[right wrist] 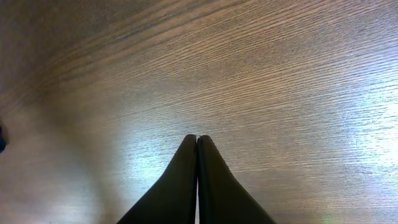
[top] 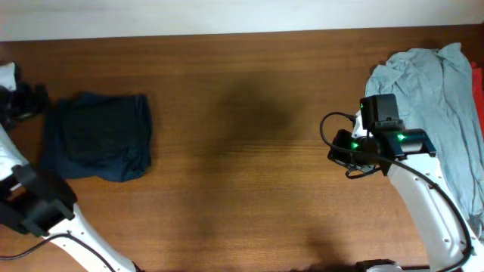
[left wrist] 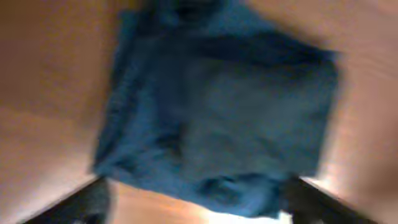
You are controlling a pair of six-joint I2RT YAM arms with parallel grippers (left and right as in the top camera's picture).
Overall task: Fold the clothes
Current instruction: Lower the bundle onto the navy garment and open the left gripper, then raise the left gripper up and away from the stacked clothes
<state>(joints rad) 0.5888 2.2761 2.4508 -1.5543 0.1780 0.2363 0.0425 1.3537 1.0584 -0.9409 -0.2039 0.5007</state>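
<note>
No black T-shirt with a white logo shows in any view. A folded dark navy-blue garment (top: 98,136) lies at the table's left and fills the left wrist view (left wrist: 217,106). My left gripper (left wrist: 199,186) is open and empty, its fingers spread wide at the garment's near edge; in the overhead view it is at the far left (top: 23,102). My right gripper (right wrist: 198,138) is shut and empty over bare wood, right of centre in the overhead view (top: 340,153).
A crumpled light grey shirt (top: 435,106) lies at the table's right side, with a strip of red cloth (top: 478,83) at the right edge. The wooden table (top: 249,151) stretches between the two arms.
</note>
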